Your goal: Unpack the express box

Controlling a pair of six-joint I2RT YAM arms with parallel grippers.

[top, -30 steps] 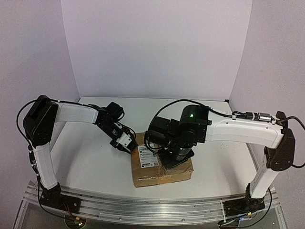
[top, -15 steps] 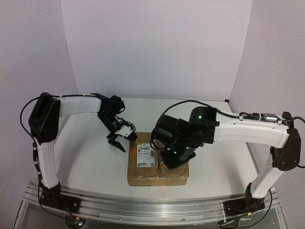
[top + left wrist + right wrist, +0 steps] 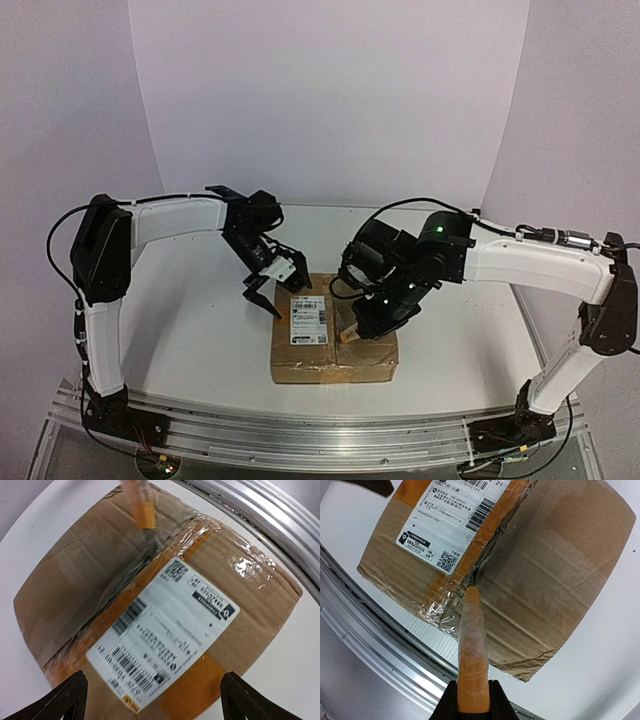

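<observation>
Express box (image 3: 334, 345) was unopened, tape intact. Right gripper (image 3: 472, 702) held jaws clamped on an orange tool (image 3: 471, 650), tip ahead at the tape seam (image 3: 492, 545). Left gripper (image 3: 152, 690) jaws stood apart, label (image 3: 165, 635) below them.

Pale lilac walls (image 3: 330, 100), white table (image 3: 200, 340)

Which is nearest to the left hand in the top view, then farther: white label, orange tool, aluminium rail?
1. White label, on the express box, just beside the left hand.
2. Orange tool, held by the right hand over the box's middle.
3. Aluminium rail, along the near edge.
</observation>
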